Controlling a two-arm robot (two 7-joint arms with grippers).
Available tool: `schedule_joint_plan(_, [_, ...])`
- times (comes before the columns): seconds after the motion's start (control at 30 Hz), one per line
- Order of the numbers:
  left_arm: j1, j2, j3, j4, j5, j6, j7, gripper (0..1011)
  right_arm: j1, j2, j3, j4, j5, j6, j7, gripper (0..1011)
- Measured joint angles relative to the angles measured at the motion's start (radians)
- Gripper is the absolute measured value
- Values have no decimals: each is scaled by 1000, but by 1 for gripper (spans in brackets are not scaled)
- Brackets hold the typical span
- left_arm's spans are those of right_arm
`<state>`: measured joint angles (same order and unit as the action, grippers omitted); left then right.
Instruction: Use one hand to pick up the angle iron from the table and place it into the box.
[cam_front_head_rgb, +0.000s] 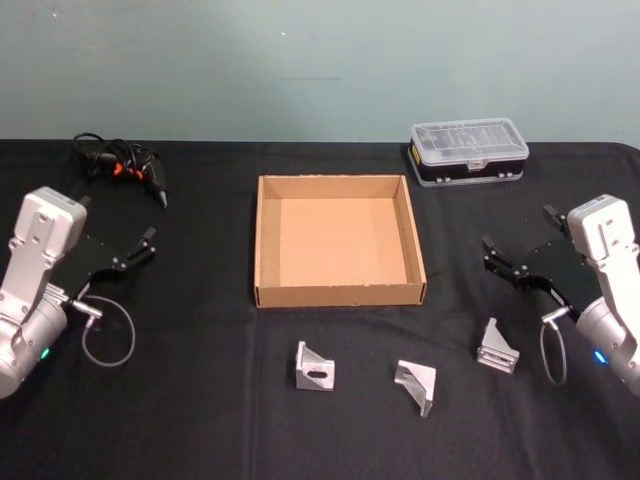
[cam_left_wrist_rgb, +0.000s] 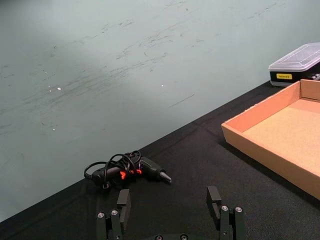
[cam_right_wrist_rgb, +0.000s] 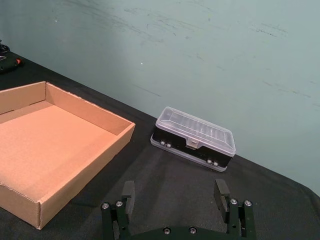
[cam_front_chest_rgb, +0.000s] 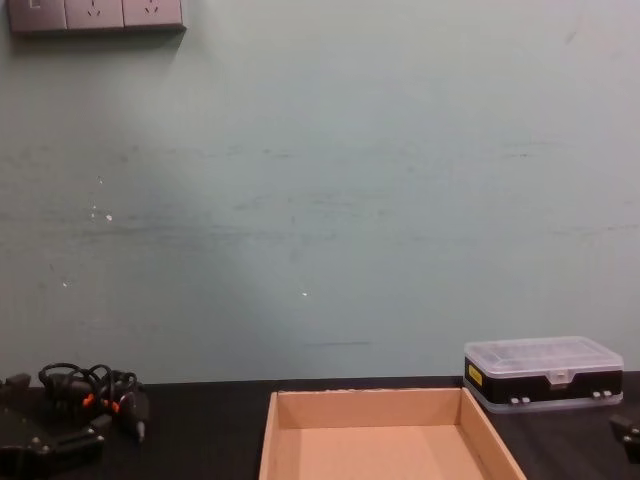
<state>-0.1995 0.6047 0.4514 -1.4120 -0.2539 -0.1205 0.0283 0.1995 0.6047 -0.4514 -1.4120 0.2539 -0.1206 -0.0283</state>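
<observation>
Right pincer hovers over the counter on the right side, fingers apart, holding nothing. Left pincer hangs at the left side, equally spread and empty. The right angle iron lies on the counter near the right pincer, toward the robot. The middle angle iron and left angle iron lie before the box, which is empty. Judgement: pick-up not yet begun. The next move calls for lowering the right pincer over the right angle iron and closing on one flange.
</observation>
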Motion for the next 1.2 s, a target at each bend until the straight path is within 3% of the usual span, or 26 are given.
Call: schedule_joint_plan(1.2, [0, 0, 0, 0, 0, 0, 0, 1000, 0, 0, 0, 0, 0, 0, 0, 1004])
